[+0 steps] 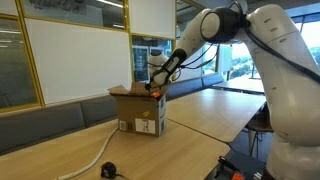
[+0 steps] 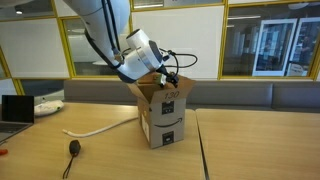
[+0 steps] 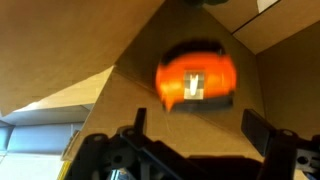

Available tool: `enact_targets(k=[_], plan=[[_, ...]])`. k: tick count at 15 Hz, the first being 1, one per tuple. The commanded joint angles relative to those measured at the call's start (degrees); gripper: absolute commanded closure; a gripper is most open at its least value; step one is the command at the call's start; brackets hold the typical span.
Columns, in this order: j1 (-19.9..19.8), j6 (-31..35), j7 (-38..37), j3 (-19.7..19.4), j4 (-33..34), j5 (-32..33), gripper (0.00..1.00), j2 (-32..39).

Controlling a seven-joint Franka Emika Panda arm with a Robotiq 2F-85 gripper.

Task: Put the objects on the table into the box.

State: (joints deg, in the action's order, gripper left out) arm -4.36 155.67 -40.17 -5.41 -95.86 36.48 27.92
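A cardboard box (image 1: 140,112) stands open on the wooden table and shows in both exterior views (image 2: 166,118). My gripper (image 1: 156,84) hangs right over the box's opening (image 2: 168,78). In the wrist view the gripper (image 3: 198,125) is open, its two fingers wide apart with nothing between them. Below it an orange object (image 3: 196,78) with a pale middle patch shows blurred against the box's inner wall (image 3: 110,110). A white cable (image 1: 93,156) and a small black object (image 1: 110,169) lie on the table beside the box.
The white cable (image 2: 100,127) and the black object (image 2: 73,148) lie on the table to one side of the box. A laptop (image 2: 12,108) and a white item (image 2: 48,105) sit at the far table end. Benches and glass walls stand behind.
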Motion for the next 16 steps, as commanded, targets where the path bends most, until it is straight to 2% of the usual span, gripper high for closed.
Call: enact_targets(k=[1, 4, 8, 12, 16], plan=[[3.0, -2.4, 5.1, -3.1, 3.1, -6.8, 0.00, 0.4], [5.7, -3.5, 6.6, -5.5, 1.5, -8.9, 0.00, -1.6], [10.3, -6.7, 6.8, -6.7, -5.3, -6.9, 0.00, -8.2], [14.0, -8.4, 9.2, -3.8, -17.2, -4.9, 0.00, -18.2], [15.5, -9.4, 11.3, 2.0, -28.9, -4.9, 0.00, -27.3]])
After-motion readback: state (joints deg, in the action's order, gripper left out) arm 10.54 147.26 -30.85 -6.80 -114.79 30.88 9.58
